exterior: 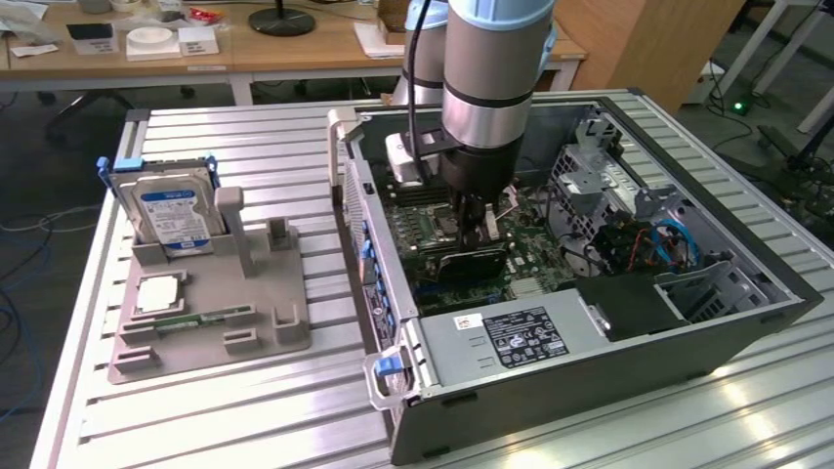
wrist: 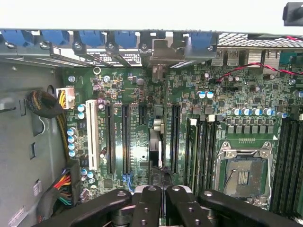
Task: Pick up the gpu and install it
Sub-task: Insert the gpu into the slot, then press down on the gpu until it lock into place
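The gripper [wrist: 161,189] clamps the gpu [wrist: 157,142] by its thin top edge; the card looks light, stiff and fragile.

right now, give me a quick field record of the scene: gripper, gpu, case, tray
gripper: shut on the gpu, down inside the computer case
gpu: held edge-on over the motherboard, among the expansion slots
computer case: lying on its side, open
parts tray: on the table at the exterior view's left
hard drive: upright in the parts tray
cpu socket: empty
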You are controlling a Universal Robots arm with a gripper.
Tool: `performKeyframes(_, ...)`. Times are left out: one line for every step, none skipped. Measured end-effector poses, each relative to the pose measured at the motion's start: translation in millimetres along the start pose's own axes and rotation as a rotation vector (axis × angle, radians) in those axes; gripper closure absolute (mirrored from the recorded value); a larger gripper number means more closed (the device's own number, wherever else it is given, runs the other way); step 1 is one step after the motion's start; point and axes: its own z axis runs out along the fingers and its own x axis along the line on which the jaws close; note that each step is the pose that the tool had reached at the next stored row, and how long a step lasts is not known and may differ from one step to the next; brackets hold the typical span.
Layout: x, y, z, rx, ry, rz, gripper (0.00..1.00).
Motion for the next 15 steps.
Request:
performKeyframes(0.0,0.0,0.0,0.0,0.0,0.0,0.9)
performKeyframes(0.0,0.0,0.0,0.0,0.0,0.0,0.9)
performKeyframes(0.0,0.0,0.0,0.0,-0.0001,0.0,0.9)
performKeyframes(0.0,0.0,0.0,0.0,0.0,0.0,0.9)
performKeyframes(0.0,0.0,0.0,-0.0001,0.0,0.0,0.9)
performKeyframes(0.0,0.0,0.0,0.0,0.0,0.0,0.9)
performKeyframes(0.0,0.0,0.0,0.0,0.0,0.0,0.9)
performKeyframes(0.0,0.0,0.0,0.0,0.0,0.0,0.9)
performKeyframes(0.0,0.3,0.0,0.0,0.0,0.0,0.9)
performKeyframes(0.1,1.7,-0.3,-0.0001,0.0002,0.0,0.9)
performKeyframes(0.1,3.9,-0.5,0.0,0.0001,0.0,0.9)
performKeyframes(0.1,7.0,-0.8,0.0002,0.0,0.0,0.9)
performKeyframes(0.2,11.0,-1.3,0.0006,-0.0001,0.0,0.9)
performKeyframes(0.3,15.4,-1.8,0.0012,-0.0001,0.0,0.9)
performKeyframes(0.3,17.6,-2.1,0.0022,-0.0001,0.0,0.9)
